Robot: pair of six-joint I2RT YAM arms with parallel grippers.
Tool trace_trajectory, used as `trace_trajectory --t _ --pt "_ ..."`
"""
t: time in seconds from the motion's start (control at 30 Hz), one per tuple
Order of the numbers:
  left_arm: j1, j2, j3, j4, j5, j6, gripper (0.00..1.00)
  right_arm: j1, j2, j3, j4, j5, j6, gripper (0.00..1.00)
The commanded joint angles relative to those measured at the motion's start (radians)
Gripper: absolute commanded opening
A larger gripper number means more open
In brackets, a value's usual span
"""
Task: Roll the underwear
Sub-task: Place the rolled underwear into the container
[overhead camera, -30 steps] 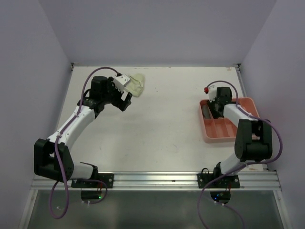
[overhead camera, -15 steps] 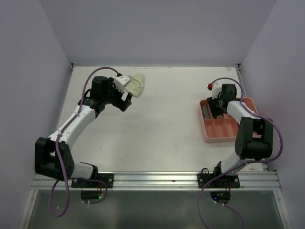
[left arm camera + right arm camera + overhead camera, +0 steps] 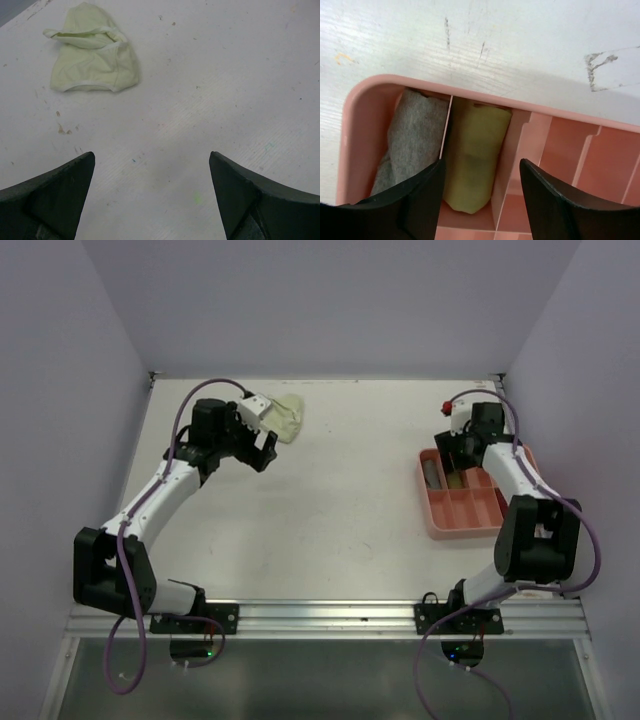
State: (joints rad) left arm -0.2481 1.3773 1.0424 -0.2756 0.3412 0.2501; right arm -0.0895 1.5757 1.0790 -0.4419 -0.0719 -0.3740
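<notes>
A pale yellow-green underwear [image 3: 290, 416] [image 3: 95, 65] lies crumpled and unrolled at the table's far left. My left gripper [image 3: 264, 454] [image 3: 151, 160] hovers open just short of it, nothing between its fingers. On the right, a rolled olive-tan underwear [image 3: 475, 145] [image 3: 456, 478] lies in the second compartment of the salmon-pink tray [image 3: 470, 525] [image 3: 365, 105]. A rolled grey underwear [image 3: 412, 135] [image 3: 432, 475] fills the first compartment. My right gripper [image 3: 458, 460] [image 3: 480, 167] stands open above the olive-tan roll, its fingers apart from the cloth.
The tray's other compartments [image 3: 600, 165] show bare pink bottoms. Purple walls close the table on the left, back and right. The tray sits close to the right wall. Scratches mark the white table [image 3: 470, 40] beyond the tray's far rim.
My right gripper has opened wider and drawn up and towards the far right, leaving the olive-tan roll in its compartment. The left arm has not moved.
</notes>
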Motion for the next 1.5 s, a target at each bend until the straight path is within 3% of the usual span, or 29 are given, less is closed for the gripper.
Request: trace_trajectory --t 0.0,0.07,0.13,0.27,0.37,0.5,0.6,0.7,0.77,0.87,0.97,1.03,1.1,1.2,1.3,1.33,1.4,1.47 --pt "0.039 0.014 0.056 0.073 0.042 -0.09 1.0 -0.001 -0.088 0.14 -0.093 -0.017 0.032 0.69" --pt "0.069 0.063 0.09 0.072 -0.002 -0.142 1.0 0.0 -0.112 0.186 -0.128 -0.032 0.032 0.85" --pt "0.089 0.165 0.197 0.029 0.013 -0.083 1.0 0.0 -0.12 0.255 -0.168 -0.049 0.03 0.98" --pt "0.086 0.425 0.521 -0.118 -0.043 -0.026 1.0 0.011 -0.12 0.331 -0.222 -0.161 0.04 0.99" --pt "0.079 0.587 0.62 -0.065 -0.106 -0.008 0.95 0.039 -0.123 0.337 -0.231 -0.181 0.046 0.99" --pt "0.031 0.783 0.755 0.001 -0.172 0.017 0.8 0.076 -0.129 0.296 -0.207 -0.178 0.055 0.99" --pt "0.021 0.903 0.852 0.018 -0.151 -0.024 0.7 0.08 -0.114 0.289 -0.212 -0.198 0.072 0.99" --pt "0.013 0.985 0.932 -0.037 -0.12 -0.017 0.54 0.117 -0.108 0.286 -0.215 -0.206 0.078 0.99" --pt "-0.002 0.994 0.914 -0.077 -0.152 0.017 0.4 0.132 -0.111 0.288 -0.212 -0.21 0.079 0.99" --pt "-0.006 0.941 0.799 -0.106 -0.147 0.056 0.33 0.154 -0.106 0.297 -0.208 -0.235 0.081 0.99" --pt "-0.01 0.86 0.623 -0.194 -0.001 0.191 0.21 0.189 -0.1 0.302 -0.21 -0.253 0.08 0.99" --pt "-0.011 0.738 0.511 -0.238 0.07 0.259 0.07 0.211 -0.095 0.305 -0.207 -0.269 0.087 0.99" --pt "-0.019 0.624 0.366 -0.286 0.116 0.334 0.0 0.221 -0.082 0.303 -0.204 -0.302 0.101 0.99" --pt "-0.022 0.473 0.205 -0.402 0.208 0.405 0.01 0.238 -0.056 0.285 -0.187 -0.361 0.129 0.99" --pt "-0.02 0.321 0.094 -0.413 0.243 0.397 0.24 0.269 -0.023 0.266 -0.184 -0.426 0.13 0.95" --pt "-0.017 0.289 0.084 -0.433 0.268 0.394 0.37 0.292 -0.019 0.262 -0.179 -0.445 0.129 0.91" --pt "0.0 0.188 0.088 -0.444 0.309 0.38 0.48 0.313 0.003 0.242 -0.155 -0.507 0.133 0.83" --pt "0.036 0.114 0.11 -0.43 0.355 0.348 0.52 0.362 0.027 0.246 -0.144 -0.531 0.139 0.76"
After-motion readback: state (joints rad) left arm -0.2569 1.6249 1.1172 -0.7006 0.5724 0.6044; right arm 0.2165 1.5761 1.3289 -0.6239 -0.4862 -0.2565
